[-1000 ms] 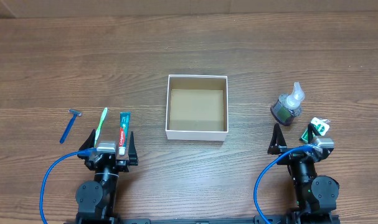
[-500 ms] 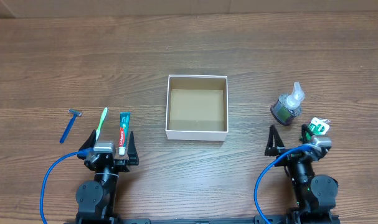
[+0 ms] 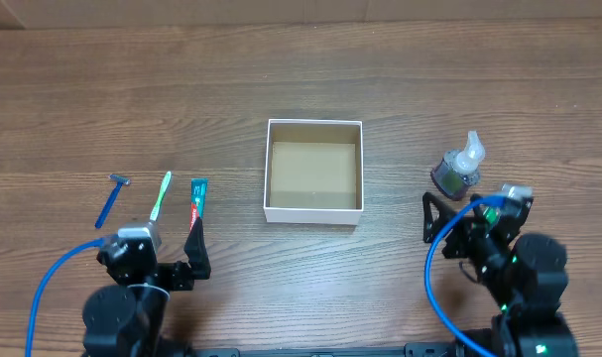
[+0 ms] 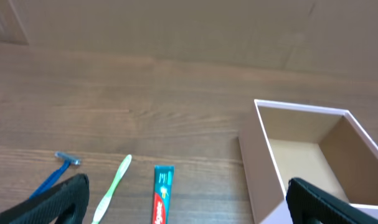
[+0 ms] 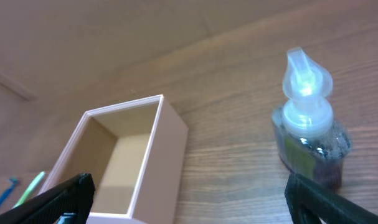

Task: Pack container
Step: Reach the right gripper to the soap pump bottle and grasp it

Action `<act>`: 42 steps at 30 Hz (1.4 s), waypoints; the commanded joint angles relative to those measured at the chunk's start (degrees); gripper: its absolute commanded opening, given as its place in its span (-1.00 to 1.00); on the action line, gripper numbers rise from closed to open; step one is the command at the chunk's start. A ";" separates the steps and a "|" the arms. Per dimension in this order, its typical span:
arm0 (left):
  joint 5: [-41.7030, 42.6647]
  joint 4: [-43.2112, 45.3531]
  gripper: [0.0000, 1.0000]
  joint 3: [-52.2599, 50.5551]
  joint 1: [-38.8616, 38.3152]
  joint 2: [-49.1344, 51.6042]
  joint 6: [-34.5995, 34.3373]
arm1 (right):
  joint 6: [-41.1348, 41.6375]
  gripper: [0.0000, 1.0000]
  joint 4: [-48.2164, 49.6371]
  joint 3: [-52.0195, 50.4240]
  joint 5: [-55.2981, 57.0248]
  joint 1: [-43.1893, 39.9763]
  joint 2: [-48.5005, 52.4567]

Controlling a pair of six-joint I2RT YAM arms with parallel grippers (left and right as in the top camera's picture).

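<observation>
The container (image 3: 313, 214), a small square white-walled box with a brown cardboard inside, stands empty at mid-table. It also shows in the left wrist view (image 4: 258, 163) and the right wrist view (image 5: 162, 167). A toothpaste tube (image 3: 195, 198), a green toothbrush (image 3: 160, 195) and a blue razor (image 3: 111, 198) lie to its left. A clear soap bottle (image 3: 457, 169) stands to its right. My left gripper (image 3: 152, 248) is open and empty, just short of the toothpaste (image 4: 162, 196) and toothbrush (image 4: 114, 186). My right gripper (image 3: 469, 218) is open and empty, just short of the bottle (image 5: 307, 134).
A small green packet (image 3: 493, 210) is mostly hidden under my right gripper. The razor shows at the left in the left wrist view (image 4: 55, 174). Blue cables loop from both arms near the table's front edge.
Both arms have risen. The left gripper has shifted left and toward the front, covering the toothpaste and toothbrush ends. The right gripper has moved up, covering the green packet.
</observation>
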 commanded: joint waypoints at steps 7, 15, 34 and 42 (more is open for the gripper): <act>1.90 -13.88 1.00 18.38 0.46 19.02 -0.74 | -2.86 1.00 -28.46 30.67 5.03 -1.20 27.26; 1.97 -18.80 1.00 23.89 0.46 27.04 -0.76 | -6.99 1.00 -38.64 43.04 10.29 -3.98 41.75; 1.88 -19.02 0.99 23.87 0.46 27.96 -0.94 | -17.70 1.00 -24.81 42.97 15.67 -3.98 62.64; 1.36 -18.95 1.00 23.87 0.46 27.98 -0.92 | -17.51 0.68 -23.61 42.97 17.70 -3.98 62.62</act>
